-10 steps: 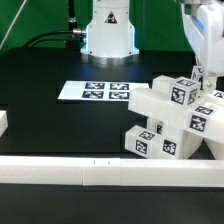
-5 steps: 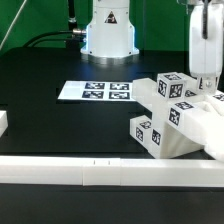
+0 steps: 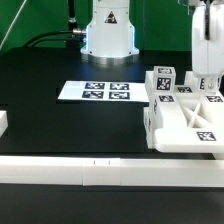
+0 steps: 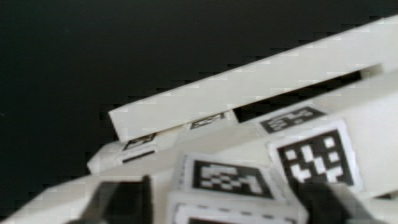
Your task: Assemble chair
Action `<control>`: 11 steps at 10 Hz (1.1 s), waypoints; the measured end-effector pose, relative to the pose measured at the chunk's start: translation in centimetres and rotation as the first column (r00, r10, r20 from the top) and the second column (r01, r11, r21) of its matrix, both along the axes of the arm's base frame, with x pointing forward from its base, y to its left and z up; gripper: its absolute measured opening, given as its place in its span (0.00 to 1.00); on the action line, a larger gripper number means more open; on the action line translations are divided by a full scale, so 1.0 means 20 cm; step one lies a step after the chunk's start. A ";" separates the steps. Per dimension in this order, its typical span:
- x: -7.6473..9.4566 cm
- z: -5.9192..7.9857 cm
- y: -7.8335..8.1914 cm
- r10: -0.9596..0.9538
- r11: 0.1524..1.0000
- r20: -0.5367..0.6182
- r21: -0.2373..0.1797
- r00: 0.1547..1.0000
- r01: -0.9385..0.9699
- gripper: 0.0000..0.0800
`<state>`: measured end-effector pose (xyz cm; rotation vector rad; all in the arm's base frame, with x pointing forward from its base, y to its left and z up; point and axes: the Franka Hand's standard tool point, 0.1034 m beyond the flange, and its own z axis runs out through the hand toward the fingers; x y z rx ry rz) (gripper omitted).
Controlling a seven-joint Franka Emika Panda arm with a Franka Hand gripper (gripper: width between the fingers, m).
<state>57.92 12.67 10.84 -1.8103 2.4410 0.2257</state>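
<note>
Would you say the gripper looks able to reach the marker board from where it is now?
Probably yes: the marker board lies flat with nothing on it, and the gripper hangs over the chair, with part of the chair between them.

One chair [image 3: 185, 118] in white plastic lies on the black worktop [image 3: 60, 125], toward four o'clock. One marker board [image 3: 95, 91] lies near the centre, printed with four square tags. One long white rail [image 3: 80, 172] runs along six o'clock. One robot arm base [image 3: 108, 30] stands at twelve o'clock.
</note>
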 end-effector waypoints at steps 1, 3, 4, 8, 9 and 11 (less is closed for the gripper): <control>0.00 0.00 0.00 0.105 0.994 0.018 0.000 0.994 -0.105 0.70; 0.00 -0.01 0.00 0.267 0.964 0.046 -0.003 0.962 -0.268 0.81; 0.00 -0.01 0.00 0.320 0.947 0.055 -0.006 0.946 -0.321 0.81; 0.00 -0.01 0.00 0.592 0.805 0.103 -0.027 0.799 -0.593 0.81; -0.01 -0.01 0.00 0.682 0.729 0.110 -0.034 0.723 -0.683 0.81; -0.01 0.02 0.00 0.836 0.542 0.115 -0.022 0.536 -0.840 0.81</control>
